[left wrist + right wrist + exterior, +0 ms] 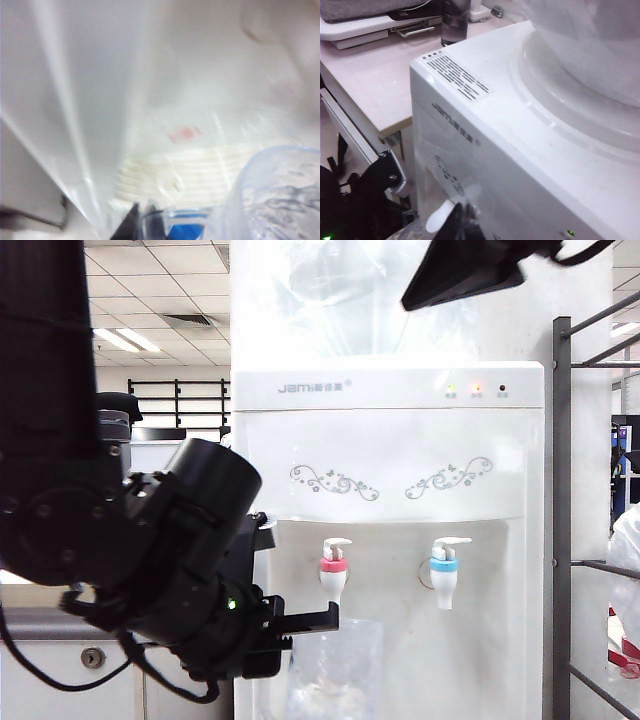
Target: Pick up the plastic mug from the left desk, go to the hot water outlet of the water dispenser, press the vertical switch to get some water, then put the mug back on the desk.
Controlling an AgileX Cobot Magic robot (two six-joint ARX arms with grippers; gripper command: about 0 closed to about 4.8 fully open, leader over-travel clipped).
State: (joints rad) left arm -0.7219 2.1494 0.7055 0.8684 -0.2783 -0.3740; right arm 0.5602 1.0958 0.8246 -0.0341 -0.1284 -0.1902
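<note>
We see the mug [335, 670] held under the red-collared tap [334, 575] in the dispenser's [390, 455] recess, the lever [337, 543] above the collar untouched. Our left gripper [305, 625] pinches the mug from the left by its handle. Our right gripper [465, 275] hangs high by the bottle [590, 45], fingers pressed together, empty. The desk [365, 85] lies at the dispenser's left side.
</note>
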